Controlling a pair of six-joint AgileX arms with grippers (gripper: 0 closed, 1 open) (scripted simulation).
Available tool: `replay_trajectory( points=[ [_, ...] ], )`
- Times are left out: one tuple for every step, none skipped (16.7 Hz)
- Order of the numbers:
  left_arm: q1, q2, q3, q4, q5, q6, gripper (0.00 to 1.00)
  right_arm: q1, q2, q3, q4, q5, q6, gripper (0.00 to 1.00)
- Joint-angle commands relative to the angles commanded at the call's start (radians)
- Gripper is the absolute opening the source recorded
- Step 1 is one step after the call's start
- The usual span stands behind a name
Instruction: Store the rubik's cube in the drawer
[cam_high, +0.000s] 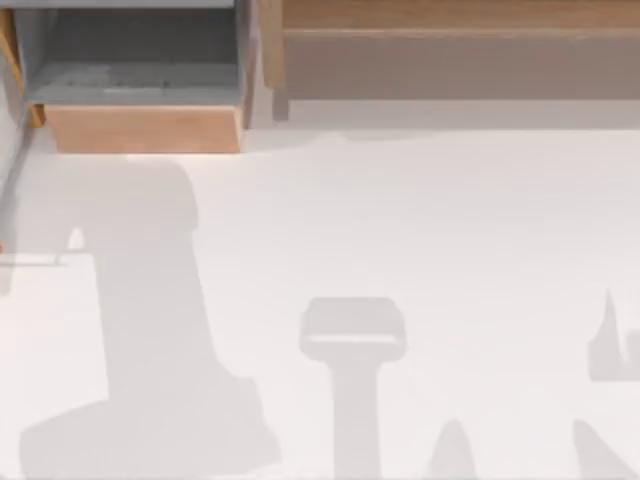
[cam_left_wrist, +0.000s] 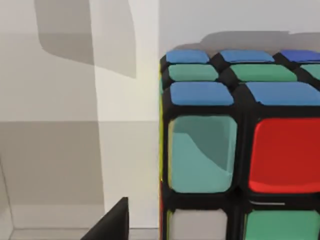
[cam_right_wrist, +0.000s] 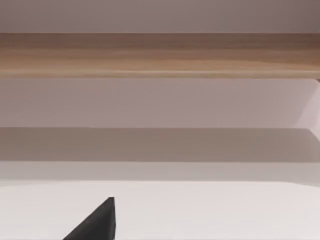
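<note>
White tabletop (cam_high: 420, 230) under me, pale and shadow-streaked, with the drawer (cam_high: 145, 128) pulled open at the far left corner: light wood front panel, grey floor and walls behind it. A long light-wood shelf ledge (cam_high: 450, 20) runs off to the right of the drawer.

From the left wrist camera, the rubik's cube (cam_left_wrist: 240, 150) looms very close: black edges, blue and green stickers on top, teal, red, white and green on the near face. It sits hard against my left gripper's view, with one dark fingertip (cam_left_wrist: 112, 222) poking in just beside it. I judge the cube is at the left gripper, possibly held, but I can't tell whether the fingers are clamped on it or apart. Pale wall-like surfaces lie behind the cube; whether those belong to the drawer I can't say.

Right wrist camera: one dark fingertip (cam_right_wrist: 97, 222) over the white table, facing the shelf ledge (cam_right_wrist: 160, 55). Its grip state I can't tell either; it looks idle.

The cube is a cube, so no long axis matters. Left arm is clearly the nearer one. No brand or writing readable anywhere.
</note>
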Motion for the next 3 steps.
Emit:
replay_trajectory(
  points=[
    [0.0,0.0,0.0,0.0,0.0,0.0,1.0,0.0,0.0,0.0,0.0,0.0,0.0,1.0],
    [0.0,0.0,0.0,0.0,0.0,0.0,1.0,0.0,0.0,0.0,0.0,0.0,0.0,1.0],
    [0.0,0.0,0.0,0.0,0.0,0.0,1.0,0.0,0.0,0.0,0.0,0.0,0.0,1.0]
  ],
)
